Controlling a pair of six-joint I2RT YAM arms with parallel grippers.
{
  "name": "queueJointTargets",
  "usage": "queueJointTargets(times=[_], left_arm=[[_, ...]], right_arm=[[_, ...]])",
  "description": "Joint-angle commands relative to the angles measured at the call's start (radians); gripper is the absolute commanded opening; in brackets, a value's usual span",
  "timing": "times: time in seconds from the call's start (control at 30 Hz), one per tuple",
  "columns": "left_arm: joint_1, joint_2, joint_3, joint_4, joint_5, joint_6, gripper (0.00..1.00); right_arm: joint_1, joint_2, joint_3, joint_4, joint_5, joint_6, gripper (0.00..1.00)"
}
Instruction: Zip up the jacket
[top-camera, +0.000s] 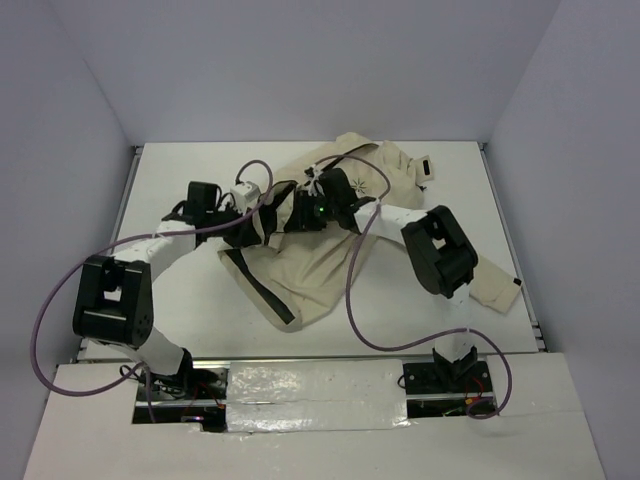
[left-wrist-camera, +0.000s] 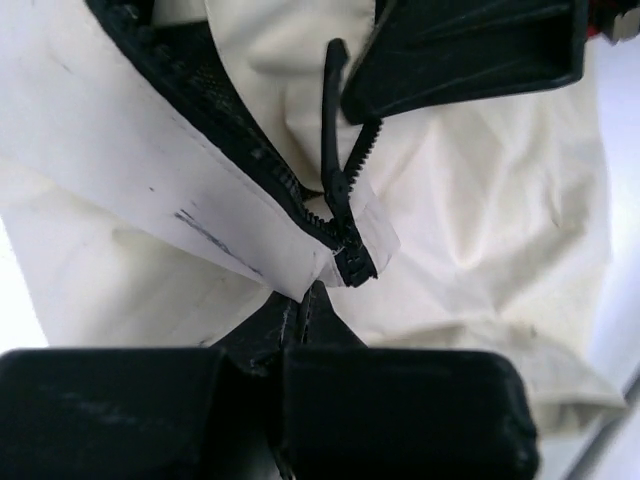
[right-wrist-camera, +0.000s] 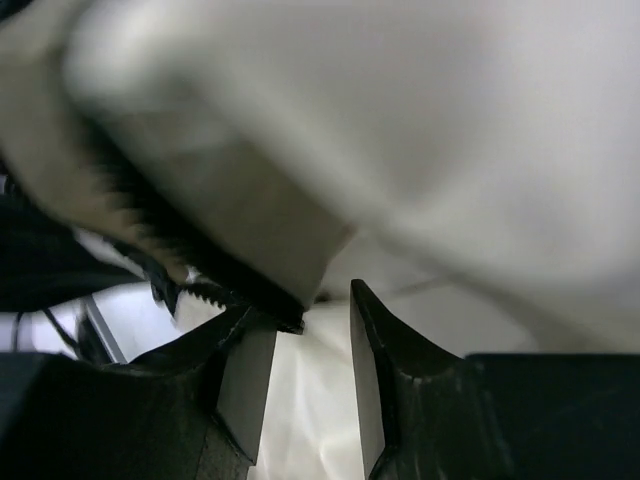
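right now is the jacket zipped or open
Open. The jacket has its slider at the hem, with the tooth rows split apart above it. Dark lining shows in the top view.

3 views are given. The top external view is taken from high above and behind the arm bases (top-camera: 450, 365), tilted down and forward, so that the whole jacket (top-camera: 310, 270) is framed from afar on the table (top-camera: 200, 315). The left wrist view is taken very near the jacket, over the left gripper (left-wrist-camera: 308, 300), facing the zipper (left-wrist-camera: 345, 195). The right wrist view is taken nearer still, from under the jacket's edge, past the right gripper (right-wrist-camera: 305, 300), and is blurred. The zipper stretch of the jacket is shared by all 3 views.
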Motion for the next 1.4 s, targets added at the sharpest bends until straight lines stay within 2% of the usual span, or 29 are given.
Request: queueJointTargets(times=[0.0,0.13,0.33,0.47,0.63,0.73,0.97,1.37], left_arm=[[0.014,-0.053,0.097,-0.312,0.159,0.251,0.00],[0.038,-0.061,0.140,-0.464,0.255,0.330,0.00],[0.039,-0.073,0.166,-0.571,0.252,0.414,0.00],[0.039,-0.068,0.197,-0.636,0.241,0.463,0.00],[0.043,-0.068,0.202,-0.659,0.290,0.470,0.00],[0.045,-0.070,0.199,-0.654,0.298,0.465,0.00],[0.048,-0.073,0.197,-0.665,0.304,0.485,0.00],[0.049,-0.064,0.211,-0.673,0.319,0.491,0.00]], right_arm=[[-0.003,-0.219,-0.096,0.152,-0.078,-0.181,0.42],[0.000,-0.348,-0.191,0.217,-0.171,-0.260,0.45],[0.023,-0.423,-0.220,0.183,-0.227,-0.288,0.53],[0.058,-0.440,-0.223,0.208,-0.233,-0.272,0.55],[0.117,-0.352,-0.154,0.212,-0.258,-0.251,0.55],[0.115,-0.324,-0.168,0.235,-0.219,-0.196,0.57],[0.117,-0.284,-0.134,0.165,-0.135,-0.214,0.59],[0.109,-0.190,-0.070,0.162,-0.146,-0.211,0.61]])
